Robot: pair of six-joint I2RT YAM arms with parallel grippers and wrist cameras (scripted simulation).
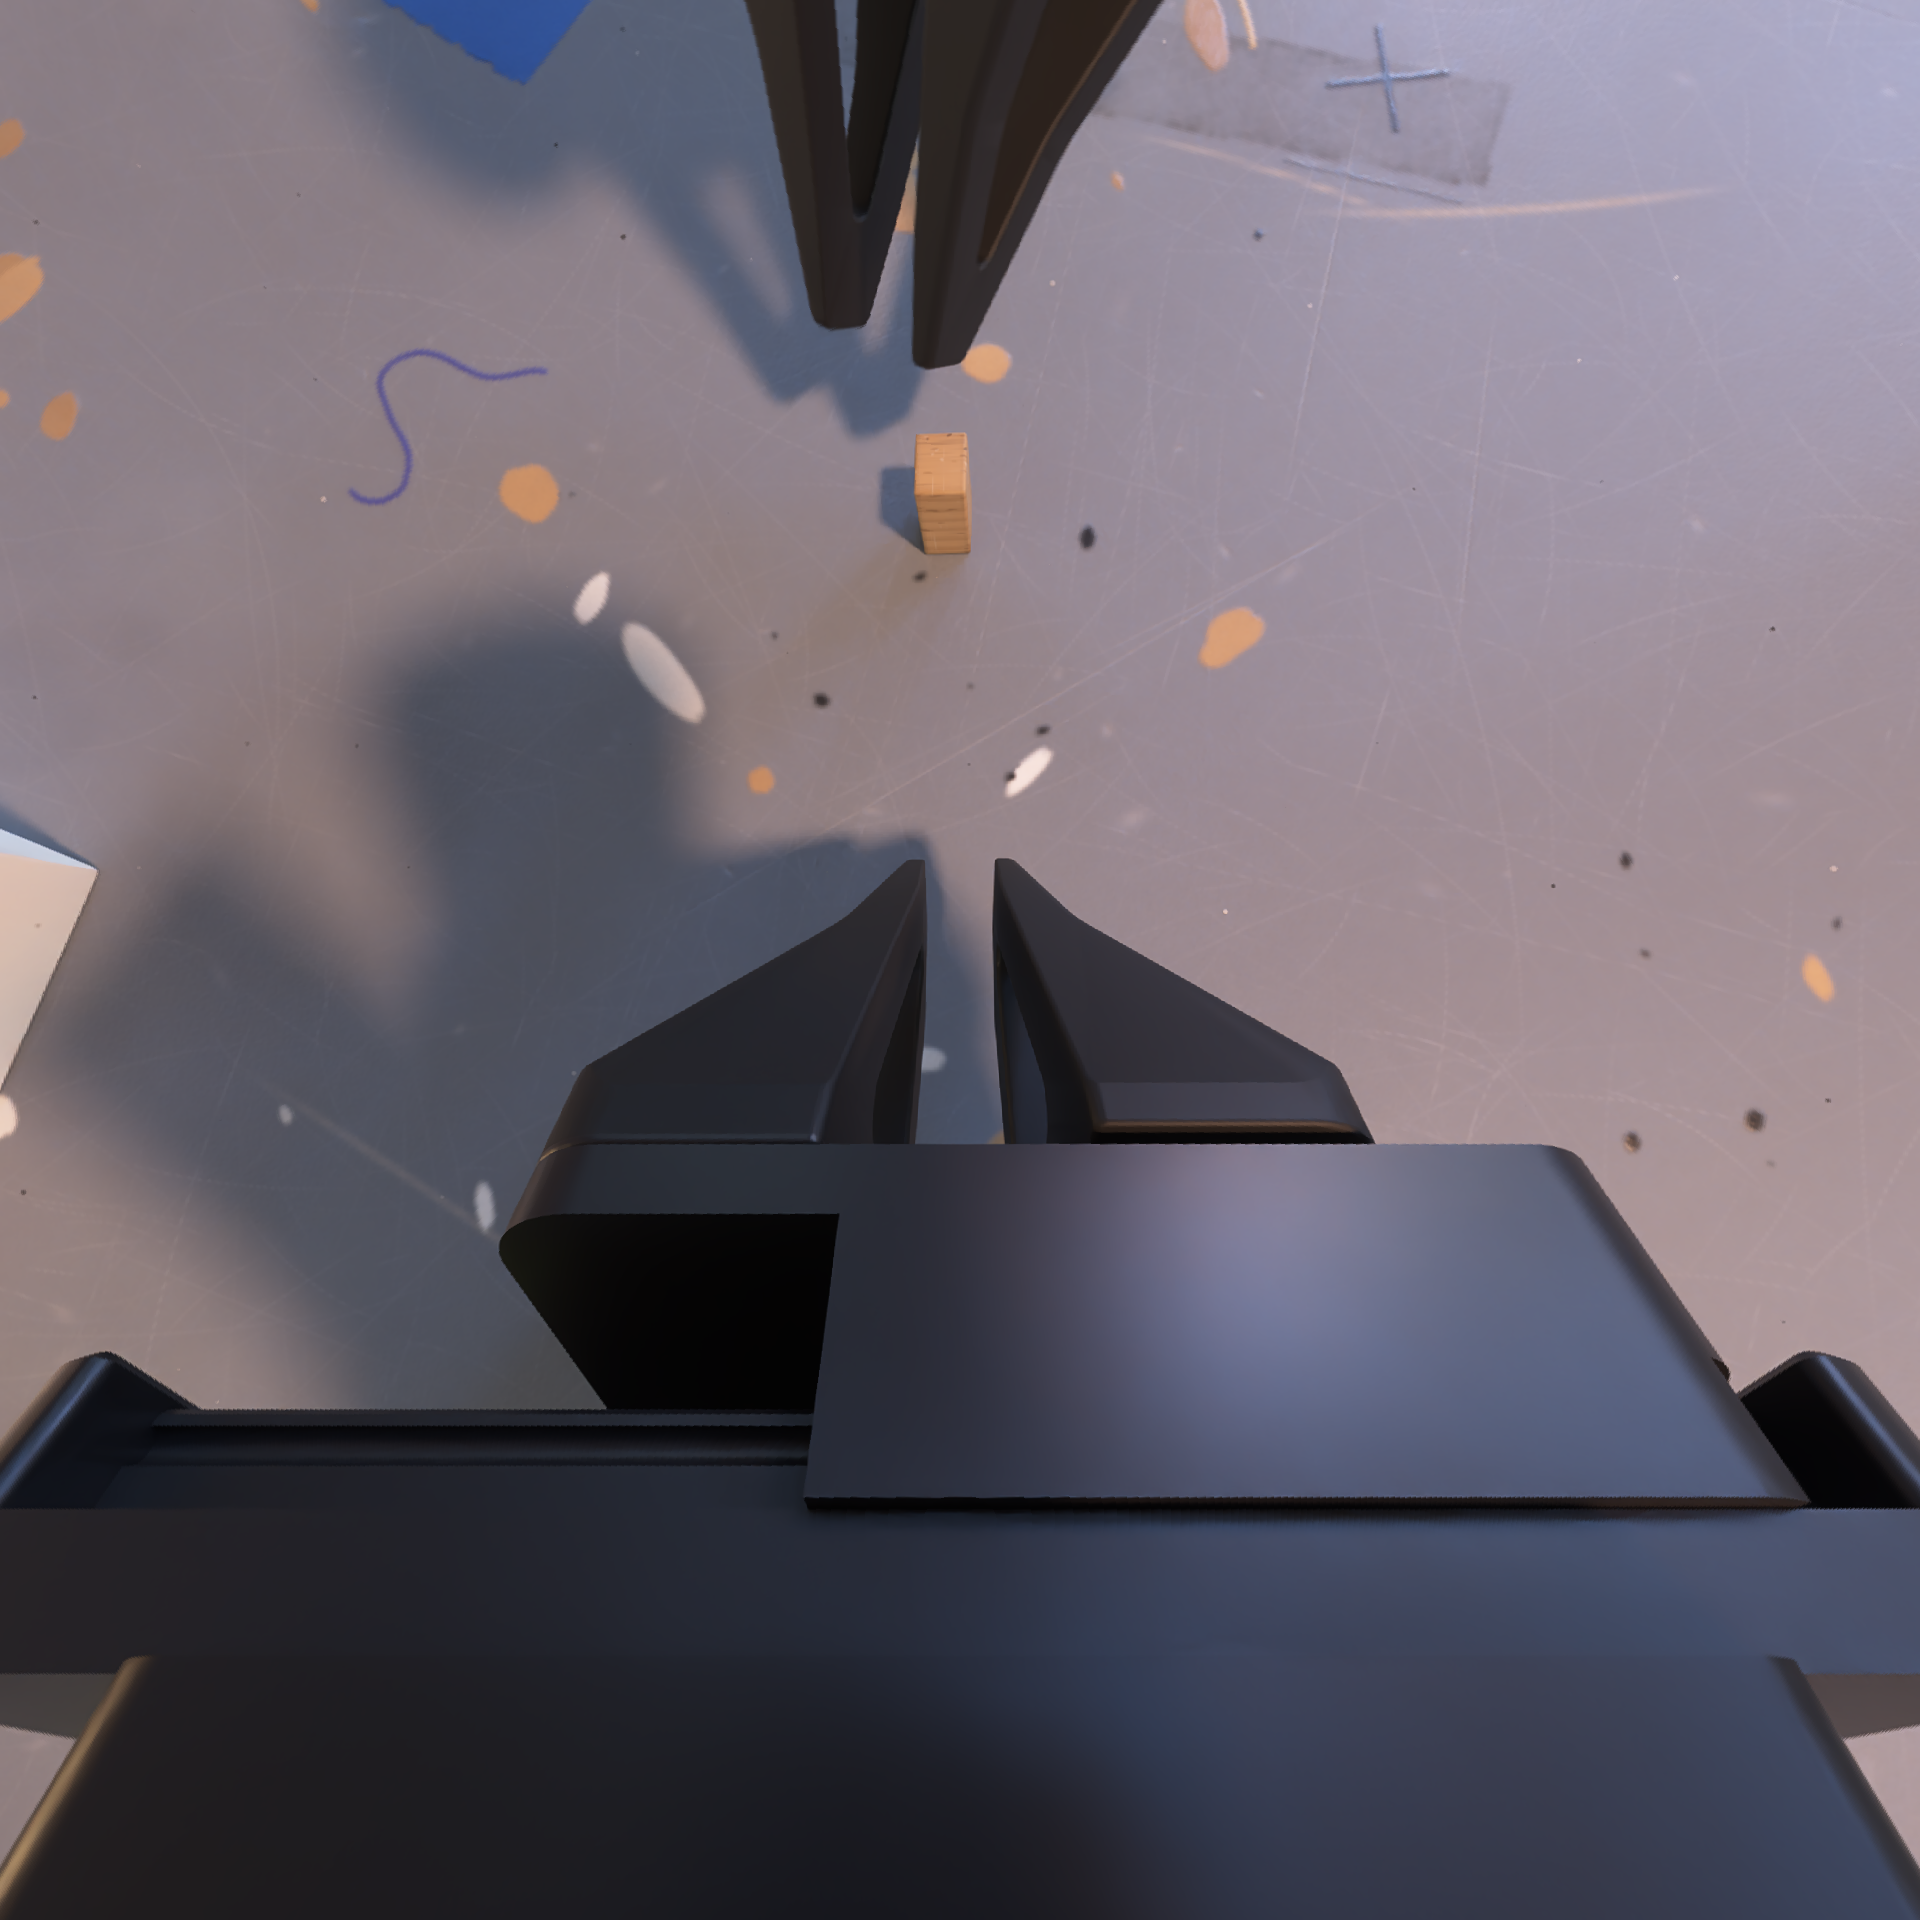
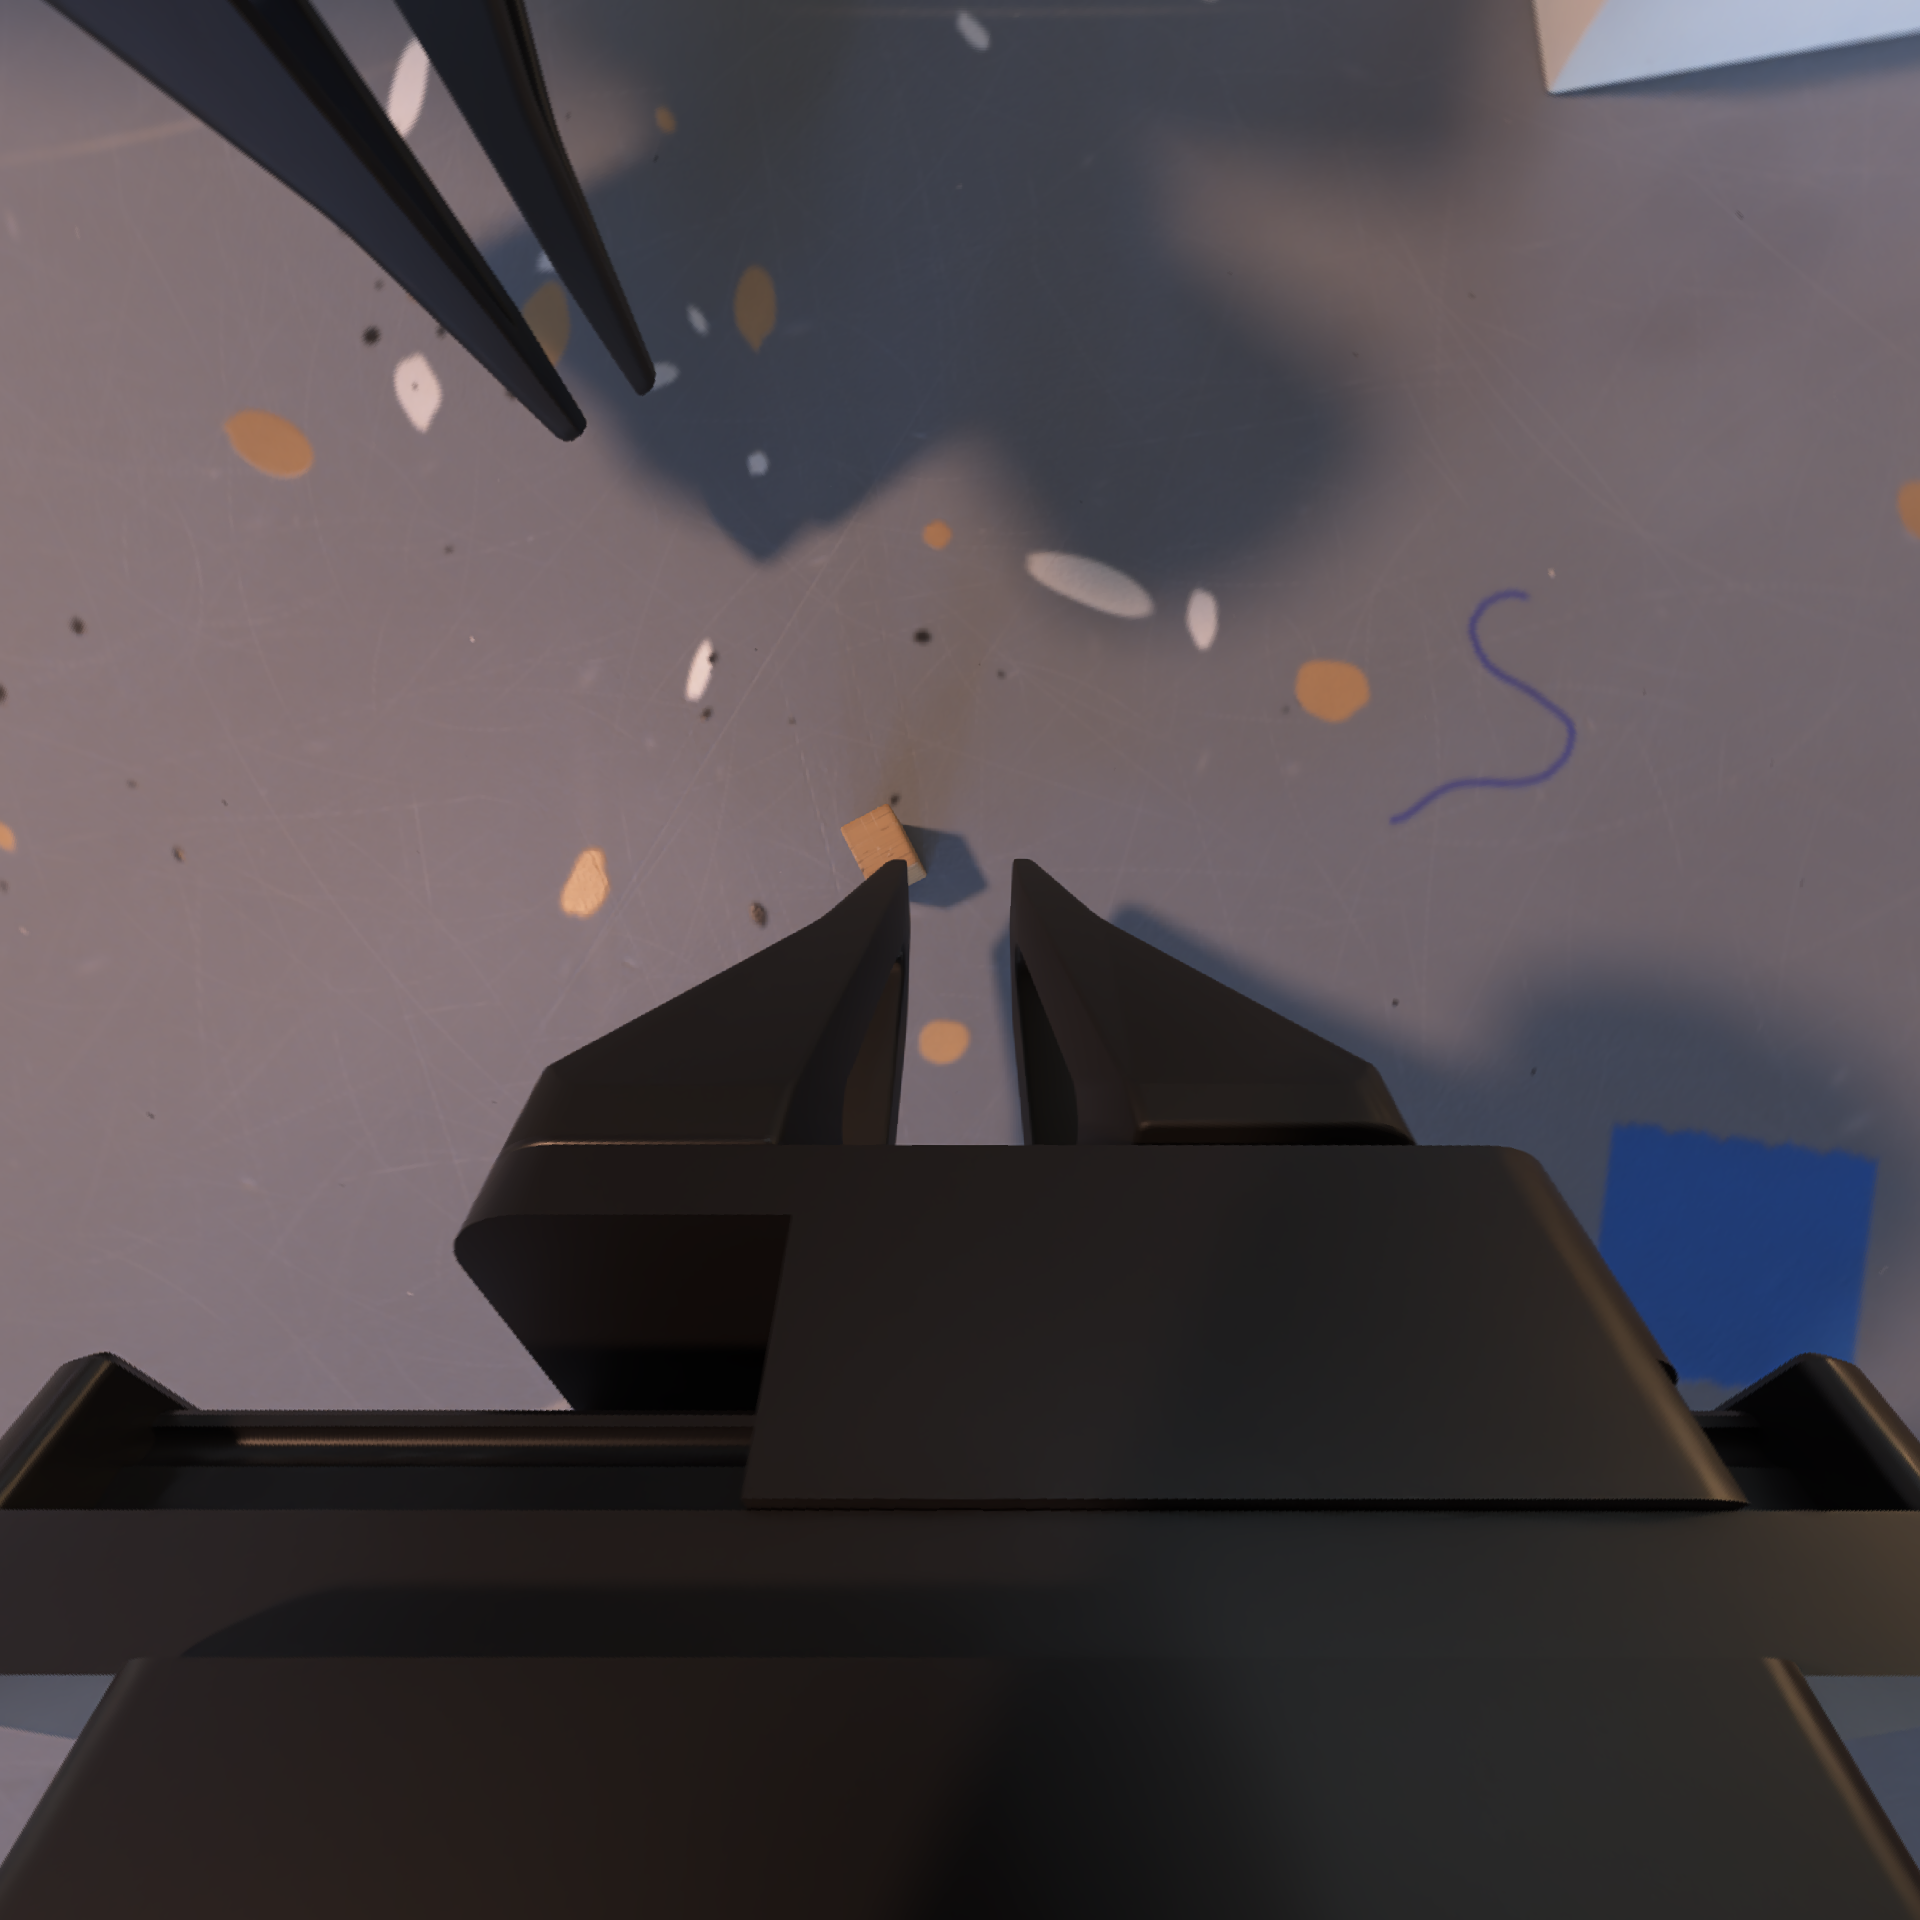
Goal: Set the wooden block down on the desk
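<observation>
A small wooden block stands upright on the grey speckled desk, free of both grippers. My right gripper hangs just above and beyond it, fingers a narrow gap apart and empty. In the right wrist view the block sits on the desk just past my right gripper, partly hidden by its left fingertip. My left gripper is empty, held back from the block, with a narrow gap between its fingers. It also shows in the right wrist view at the upper left.
A blue patch lies flat on the desk to one side. A white box stands at the edge of view. A grey tape strip with a drawn cross and a blue squiggle mark the surface.
</observation>
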